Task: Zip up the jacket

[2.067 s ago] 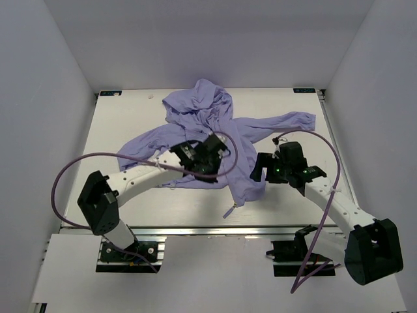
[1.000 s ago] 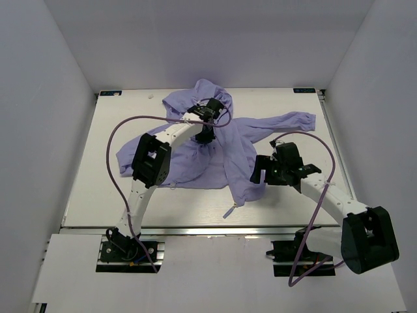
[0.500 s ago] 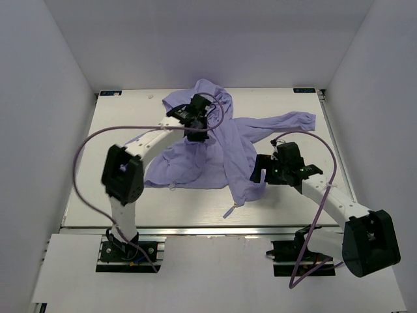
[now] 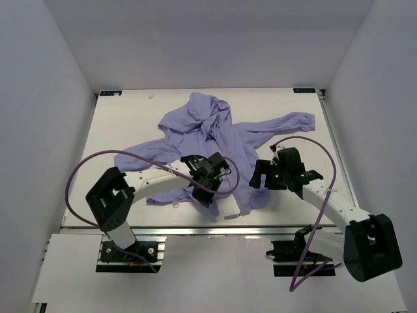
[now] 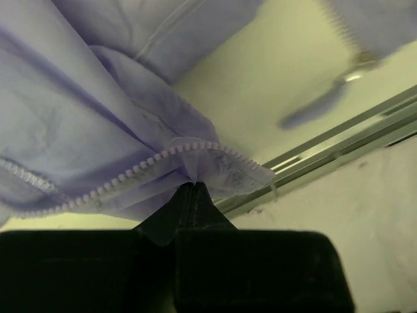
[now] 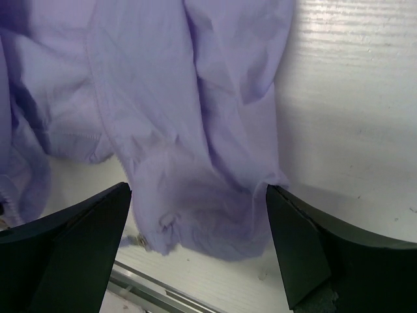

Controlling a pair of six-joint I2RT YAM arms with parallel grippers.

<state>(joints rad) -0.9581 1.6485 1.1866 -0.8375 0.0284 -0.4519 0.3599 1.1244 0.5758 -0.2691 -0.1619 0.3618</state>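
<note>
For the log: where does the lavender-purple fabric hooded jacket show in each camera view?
Top external: lavender-purple fabric hooded jacket lies centred on the white table, hood farthest.
Left wrist: upper left, its zipper edge pinched in the left gripper.
Right wrist: upper left and centre.
Shared landmark: metal rail along the table's near edge, in all three.

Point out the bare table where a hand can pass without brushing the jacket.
Free: the far-left corner of the table, between the hood of the jacket and the left edge, and the far strip behind the sleeve reaching right. Crowded: the near middle, where the left tool pinches the zipper edge and the right tool hangs open over the hem.
</note>
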